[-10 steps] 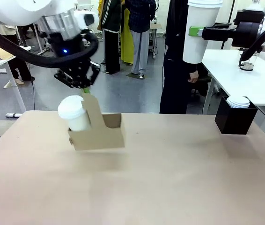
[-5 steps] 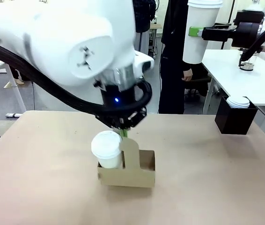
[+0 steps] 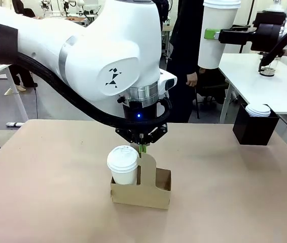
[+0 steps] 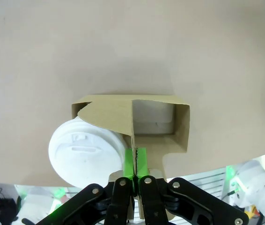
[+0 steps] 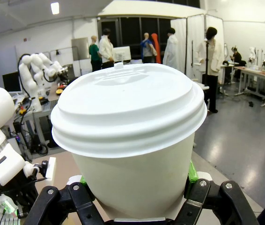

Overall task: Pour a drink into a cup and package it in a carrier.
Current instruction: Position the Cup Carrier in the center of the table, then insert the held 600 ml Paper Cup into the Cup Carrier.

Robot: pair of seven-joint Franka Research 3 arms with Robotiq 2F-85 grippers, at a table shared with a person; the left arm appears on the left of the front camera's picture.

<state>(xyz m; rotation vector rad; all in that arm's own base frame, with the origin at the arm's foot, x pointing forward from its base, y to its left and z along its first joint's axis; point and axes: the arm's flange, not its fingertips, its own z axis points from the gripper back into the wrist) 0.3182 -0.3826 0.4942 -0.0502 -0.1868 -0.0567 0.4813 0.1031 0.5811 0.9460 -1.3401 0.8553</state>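
Item 1, nearest: brown cardboard carrier, upright at the near middle of the table. It seems to rest on the tabletop, though I cannot tell whether its base is fully down. One slot holds a white lidded cup; the lid hides what is inside. In my left wrist view, the slot on the other side of the handle panel is empty.

Item 2, far right: black box with a stack of white lids in its top.

Item 3, high at far right: second cup, white and lidded, held well above the table; contents hidden.

Beyond the table edge: a person, standing.

Hands: my left gripper is pinched tight on the top of the handle panel, green pads flat against the cardboard. My right gripper clasps the second cup around its body, just under the lid.

Change: a second ago the carrier hung tilted in the air over the far left of the table. It is now level, lower and nearer the middle. The second cup has not moved.
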